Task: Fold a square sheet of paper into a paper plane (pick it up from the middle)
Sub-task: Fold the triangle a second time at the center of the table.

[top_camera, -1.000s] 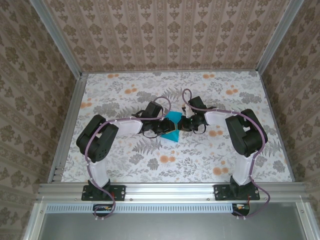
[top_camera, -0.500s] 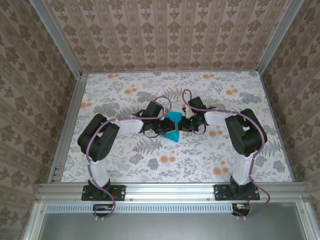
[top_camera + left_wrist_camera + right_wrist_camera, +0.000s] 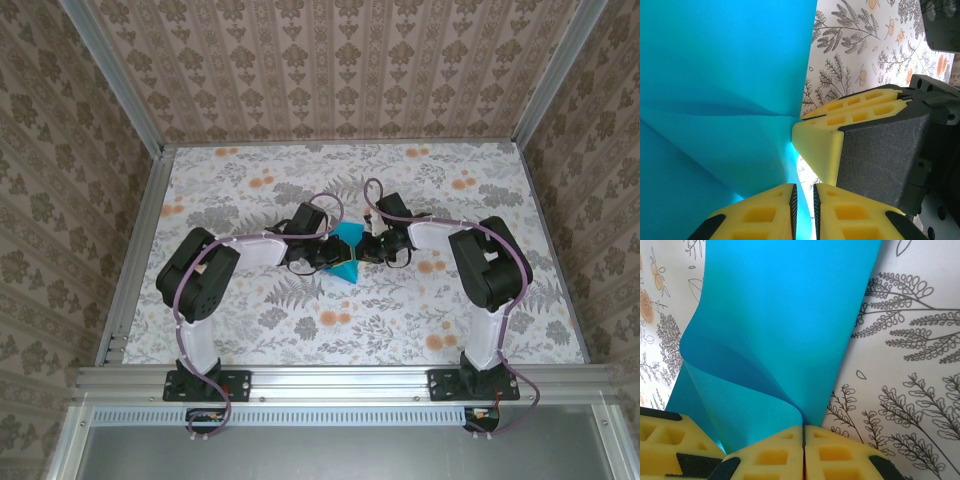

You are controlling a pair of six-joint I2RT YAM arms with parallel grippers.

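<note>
Still, right end effector (image 3: 803,432) stays clamped on the square sheet of paper (image 3: 348,238).

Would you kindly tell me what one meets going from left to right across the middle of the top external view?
left arm → left end effector → teal paper → right end effector → right arm
</note>
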